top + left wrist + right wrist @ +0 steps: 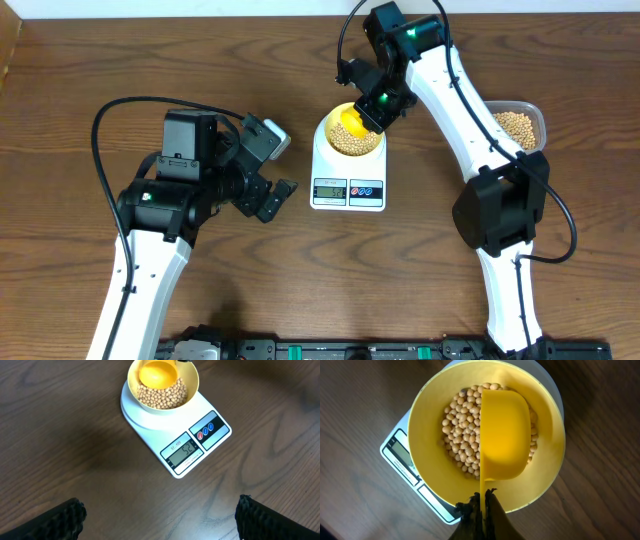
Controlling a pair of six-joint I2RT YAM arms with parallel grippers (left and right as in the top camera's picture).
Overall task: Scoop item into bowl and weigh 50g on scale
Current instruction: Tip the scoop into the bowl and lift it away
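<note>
Right wrist view cuts the right hand (482, 504) off at the bottom edge, but you can see its dark fingers pressed together on the thin handle of the yellow scoop (505, 440), seen edge-on. The scoop cup hangs inside the pale-yellow bowl (427, 435) over the beans (462, 435), bare yellow inside. You can't tell whether it touches them. The bowl sits on the round platform of the white scale (400, 457), approx centred, and most of the scale is hidden under it here. In the overhead the right hand and right arm (455, 95) cover the back of the bowl, and the readout is small but looks like 52. The clear tub (541, 125) at far right is part-covered by that arm, w/ more beans showing in its open part. Left wrist view gives you what the others don't: a closer look at the display (184, 450), digits soft, looks like 52, w/ red and blue buttons (205, 430) beside it. The left hand (160, 522) is wide apart and holds nothing. Only its two black fingertips (65, 520) are in frame at the bottom corners, well apart from the scale, above the dark wood surface (75, 435).
</note>
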